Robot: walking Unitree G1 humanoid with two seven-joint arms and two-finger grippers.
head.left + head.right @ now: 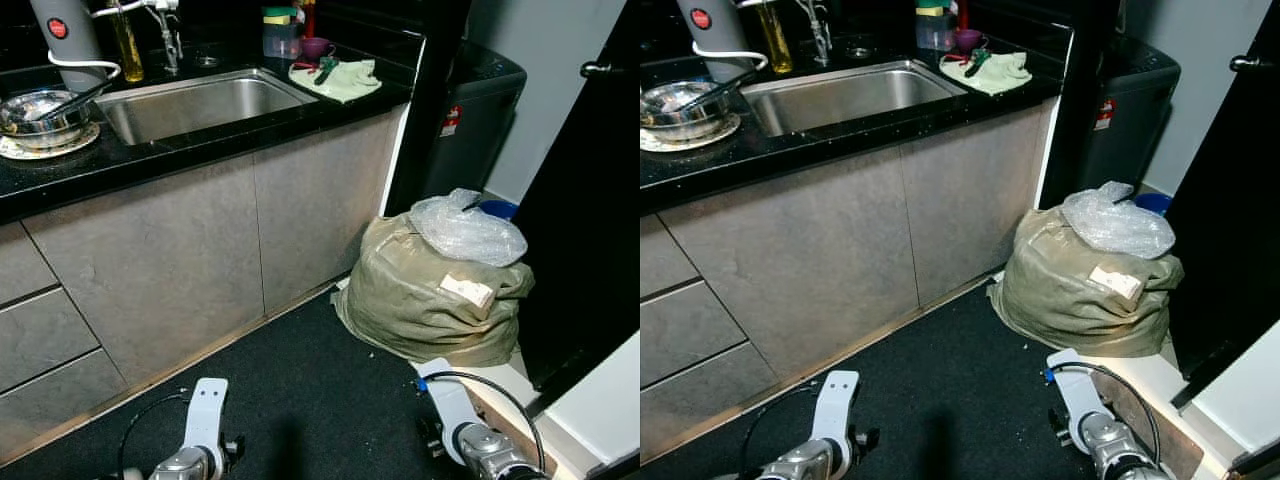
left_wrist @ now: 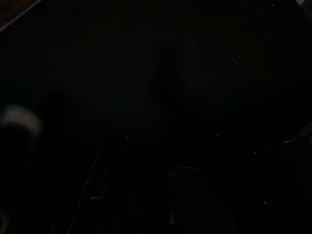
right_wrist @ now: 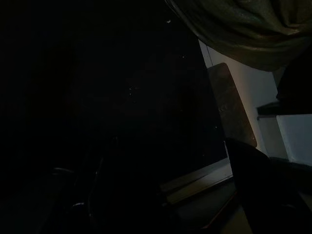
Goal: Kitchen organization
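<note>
A black counter (image 1: 120, 160) holds a steel sink (image 1: 200, 105). To its left, a steel bowl (image 1: 40, 110) with a utensil in it rests on a plate (image 1: 50, 148). Behind them stand a grey appliance (image 1: 65, 40), a yellow oil bottle (image 1: 128, 45) and the faucet (image 1: 165, 35). Right of the sink lie a pale green cloth (image 1: 340, 80), a purple bowl (image 1: 317, 46) and a lidded container (image 1: 280, 35). My left arm (image 1: 205, 420) and right arm (image 1: 460, 420) hang idle low over the dark floor. Both wrist views are very dark.
A stuffed olive sack (image 1: 420, 290) topped with clear plastic (image 1: 470, 230) sits on the floor at the right. A dark appliance (image 1: 480, 110) stands behind it, a black door (image 1: 590, 200) beside it. Grey cabinet doors (image 1: 200, 260) and drawers (image 1: 40, 330) run under the counter.
</note>
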